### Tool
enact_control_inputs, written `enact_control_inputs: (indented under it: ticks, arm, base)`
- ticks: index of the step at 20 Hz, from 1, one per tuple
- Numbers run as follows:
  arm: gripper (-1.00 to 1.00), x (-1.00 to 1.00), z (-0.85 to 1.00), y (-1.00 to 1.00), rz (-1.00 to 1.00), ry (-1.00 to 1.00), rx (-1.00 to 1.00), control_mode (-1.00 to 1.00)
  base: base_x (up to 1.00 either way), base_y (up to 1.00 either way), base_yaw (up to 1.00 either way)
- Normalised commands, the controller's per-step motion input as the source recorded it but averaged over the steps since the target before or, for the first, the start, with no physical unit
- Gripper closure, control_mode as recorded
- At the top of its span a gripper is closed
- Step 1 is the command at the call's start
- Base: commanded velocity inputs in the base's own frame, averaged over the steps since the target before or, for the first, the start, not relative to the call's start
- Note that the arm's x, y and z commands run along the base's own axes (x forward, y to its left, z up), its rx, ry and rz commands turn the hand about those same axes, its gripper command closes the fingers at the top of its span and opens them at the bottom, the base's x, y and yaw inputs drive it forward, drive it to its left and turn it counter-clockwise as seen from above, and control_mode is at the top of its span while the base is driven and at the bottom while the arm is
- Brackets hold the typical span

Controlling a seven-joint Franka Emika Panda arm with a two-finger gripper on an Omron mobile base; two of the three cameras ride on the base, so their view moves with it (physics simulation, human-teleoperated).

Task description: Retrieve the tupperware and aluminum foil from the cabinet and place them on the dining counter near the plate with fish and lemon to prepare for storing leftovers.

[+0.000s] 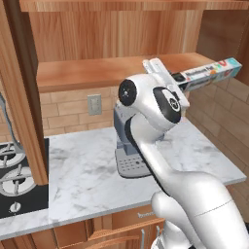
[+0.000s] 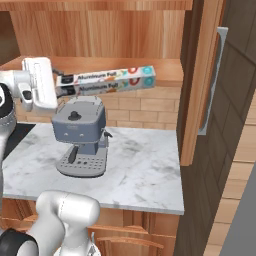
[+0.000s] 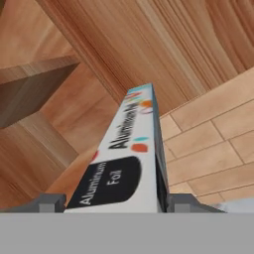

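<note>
My gripper (image 1: 178, 80) (image 2: 60, 83) (image 3: 116, 201) is shut on one end of the aluminum foil (image 1: 210, 72) (image 2: 107, 80) (image 3: 130, 149), a long grey-white box with a dark label and a teal end. The box hangs level in the air, in front of the plank shelf (image 1: 97, 73) (image 2: 165, 70) of the open brown cabinet (image 2: 200, 75). In the hand view the box runs away from me between the two fingertips (image 3: 49, 202), towards the wooden cabinet wall. The tupperware, the dining counter and the plate with fish and lemon are out of view.
A grey coffee machine (image 1: 129, 158) (image 2: 80, 135) stands on the marble counter (image 1: 82, 170) (image 2: 145, 170) right under the held box. A stove top (image 1: 14, 180) lies at the left. The open cabinet door (image 2: 212, 80) juts out at the right, another door (image 1: 22, 97) at the left.
</note>
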Motion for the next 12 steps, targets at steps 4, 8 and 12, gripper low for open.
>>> enact_control_inputs:
  ticks: [4,8,12]
  arm:
    - [1.0,-0.19,0.0,0.0,0.07,0.0,0.0,-1.0]
    - [1.0,-0.37,0.0,0.0,0.06,0.0,-0.01,-1.0]
    - [1.0,-0.98,0.0,0.19,0.21,0.0,-0.1,-1.0]
  base:
    - [0.0,0.0,0.0]
    - [0.0,0.0,0.0]
    - [0.0,0.0,0.0]
